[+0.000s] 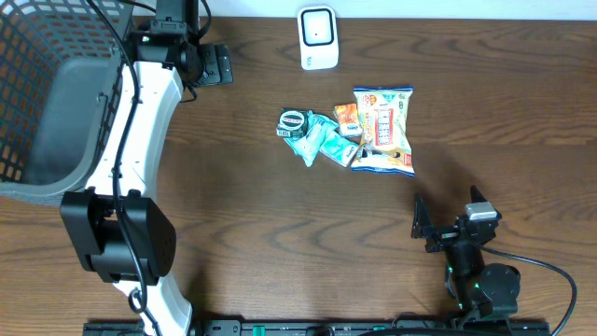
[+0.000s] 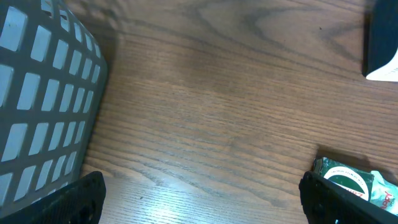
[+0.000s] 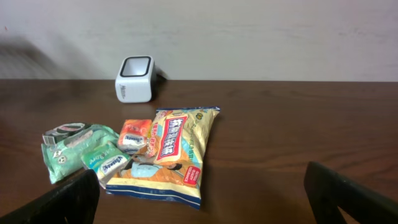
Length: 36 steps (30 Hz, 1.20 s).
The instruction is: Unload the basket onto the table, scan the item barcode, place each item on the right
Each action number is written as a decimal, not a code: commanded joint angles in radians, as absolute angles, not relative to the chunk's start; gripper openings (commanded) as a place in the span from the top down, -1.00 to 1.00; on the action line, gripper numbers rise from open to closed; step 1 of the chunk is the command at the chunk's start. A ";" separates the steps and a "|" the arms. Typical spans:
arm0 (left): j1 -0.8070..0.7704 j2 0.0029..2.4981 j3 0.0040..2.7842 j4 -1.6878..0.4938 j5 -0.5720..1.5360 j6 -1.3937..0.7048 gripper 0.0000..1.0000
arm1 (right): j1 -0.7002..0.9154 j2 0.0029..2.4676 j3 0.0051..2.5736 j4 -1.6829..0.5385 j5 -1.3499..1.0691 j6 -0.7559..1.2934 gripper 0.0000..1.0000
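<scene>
A pile of items lies mid-table: a large snack bag (image 1: 383,131) (image 3: 174,152), green packets (image 1: 315,140) (image 3: 81,149), a small square green pack with a round label (image 1: 292,122) and a small orange packet (image 1: 347,117) (image 3: 134,134). The white barcode scanner (image 1: 318,38) (image 3: 135,79) stands at the far edge. My left gripper (image 1: 215,63) (image 2: 202,208) is open over bare wood left of the scanner, with a green packet (image 2: 357,180) by its right finger. My right gripper (image 1: 423,227) (image 3: 202,199) is open near the front edge, facing the pile, nothing between its fingers.
A grey mesh basket (image 1: 37,93) (image 2: 37,93) fills the table's left end, close beside my left gripper. The left arm's white links stretch along the basket's right side. Bare wood lies between the pile and my right gripper.
</scene>
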State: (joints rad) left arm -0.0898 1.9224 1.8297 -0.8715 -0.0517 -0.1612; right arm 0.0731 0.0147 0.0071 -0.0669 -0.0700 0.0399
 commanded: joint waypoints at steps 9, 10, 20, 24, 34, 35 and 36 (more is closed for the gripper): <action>-0.090 1.902 1.842 -0.875 -0.065 -0.178 -0.95 | 0.071 0.011 0.006 -0.071 -0.062 0.028 -0.99; -0.090 1.902 1.842 -0.875 -0.064 -0.178 -0.96 | 0.071 0.011 0.006 -0.071 -0.062 0.028 -0.99; -0.090 1.902 1.842 -0.875 -0.065 -0.178 -0.96 | 0.071 0.011 0.006 0.235 -0.298 0.198 -0.99; -0.090 1.902 1.842 -0.875 -0.065 -0.178 -0.96 | 0.071 0.011 0.006 0.384 -0.298 0.231 -0.99; -0.090 1.902 1.842 -0.875 -0.065 -0.178 -0.95 | 0.071 0.080 0.034 0.779 -0.159 0.146 -0.99; -0.090 1.902 1.842 -0.875 -0.064 -0.178 -0.96 | 0.071 0.107 0.056 0.798 -0.160 0.118 -0.99; -0.090 1.902 1.842 -0.875 -0.065 -0.178 -0.96 | 0.071 0.139 0.086 0.805 -0.160 0.096 -0.99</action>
